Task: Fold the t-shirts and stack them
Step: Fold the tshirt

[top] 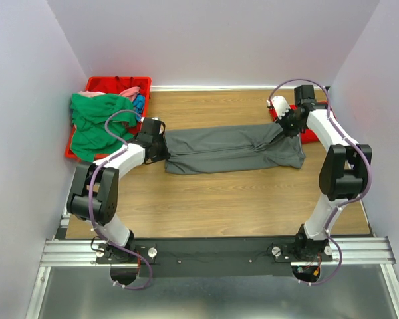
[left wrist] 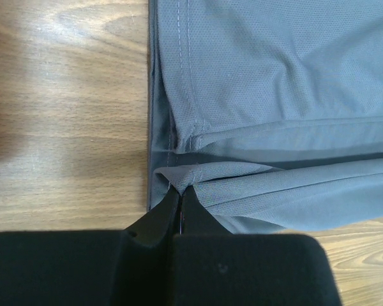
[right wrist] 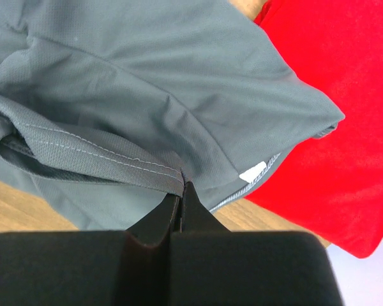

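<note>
Red bin [top: 113,80] holds green t-shirt [top: 93,126], pink t-shirt [top: 127,92], blue t-shirt [top: 139,103].

2 arms extended forward, elbows bent. Left gripper [left wrist: 180,191] and right gripper [right wrist: 181,185]: jaws pressed together, dark grey t-shirt [top: 233,147] hem pinched at each tip.

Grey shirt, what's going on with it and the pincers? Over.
Left pincer shut on grey shirt, at hem. Right pincer shut on its other end. Shirt stretched between them on table. Red shirt partly under right end.
</note>
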Controlling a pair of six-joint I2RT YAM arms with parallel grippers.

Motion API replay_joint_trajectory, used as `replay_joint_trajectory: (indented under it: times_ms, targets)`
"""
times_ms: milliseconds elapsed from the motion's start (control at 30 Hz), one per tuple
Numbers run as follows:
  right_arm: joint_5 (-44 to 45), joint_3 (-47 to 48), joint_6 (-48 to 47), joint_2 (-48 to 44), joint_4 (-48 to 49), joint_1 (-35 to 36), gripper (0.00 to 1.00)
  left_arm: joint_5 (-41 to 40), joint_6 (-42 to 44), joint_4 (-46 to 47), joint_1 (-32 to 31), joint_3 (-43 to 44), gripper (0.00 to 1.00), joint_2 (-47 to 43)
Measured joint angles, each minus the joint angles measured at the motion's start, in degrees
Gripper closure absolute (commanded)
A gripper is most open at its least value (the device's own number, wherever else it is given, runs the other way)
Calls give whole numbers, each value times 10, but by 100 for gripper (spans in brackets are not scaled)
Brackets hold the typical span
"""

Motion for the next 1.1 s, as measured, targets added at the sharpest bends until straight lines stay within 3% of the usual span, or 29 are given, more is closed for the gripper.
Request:
replay_joint_trajectory:
  times_ms: [1100]
  targets:
    - [-7,63,46,57,8,28,100,-9,36,1,0,14,100,25]
